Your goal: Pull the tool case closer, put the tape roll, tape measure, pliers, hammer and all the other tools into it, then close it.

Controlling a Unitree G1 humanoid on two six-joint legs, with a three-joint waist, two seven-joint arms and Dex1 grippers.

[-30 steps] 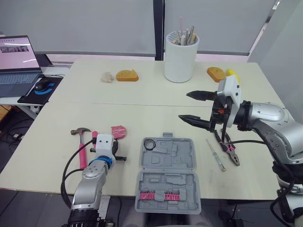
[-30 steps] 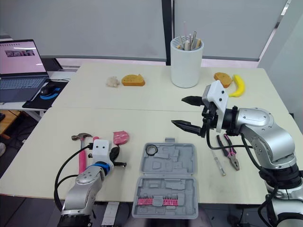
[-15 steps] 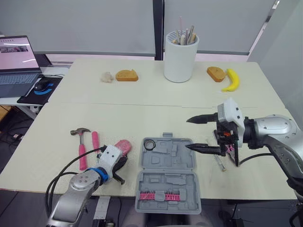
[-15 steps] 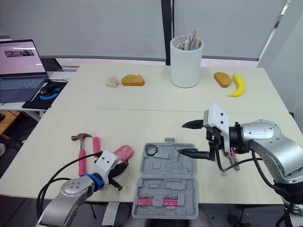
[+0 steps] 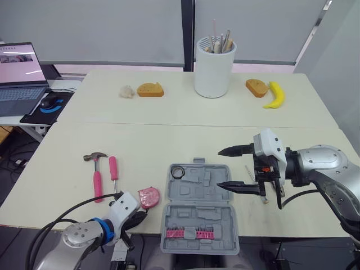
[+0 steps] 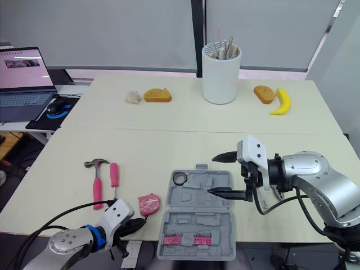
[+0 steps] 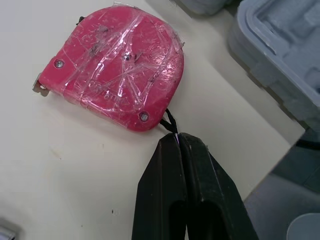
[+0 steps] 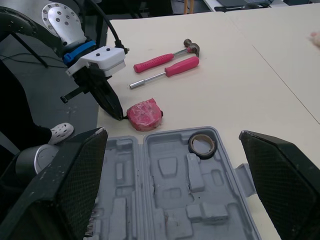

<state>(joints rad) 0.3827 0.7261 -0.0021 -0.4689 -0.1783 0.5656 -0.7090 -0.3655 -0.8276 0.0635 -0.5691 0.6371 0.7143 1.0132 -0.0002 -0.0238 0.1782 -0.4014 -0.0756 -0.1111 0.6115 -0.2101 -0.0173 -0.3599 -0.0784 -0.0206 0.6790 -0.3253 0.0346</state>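
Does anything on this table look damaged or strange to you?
The pink tape measure beside the open grey plastic tool case is wrapped all over in wrinkled clear sticky tape, as if patched up. The left gripper has its fingers shut on the thin black cord at the measure's corner. Nothing looks spilled or broken.

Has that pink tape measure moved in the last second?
Yes. The pink plastic tape measure has slid toward the table's near edge, from level with the far edge of the open grey tool case to beside its middle, pulled by the left gripper.
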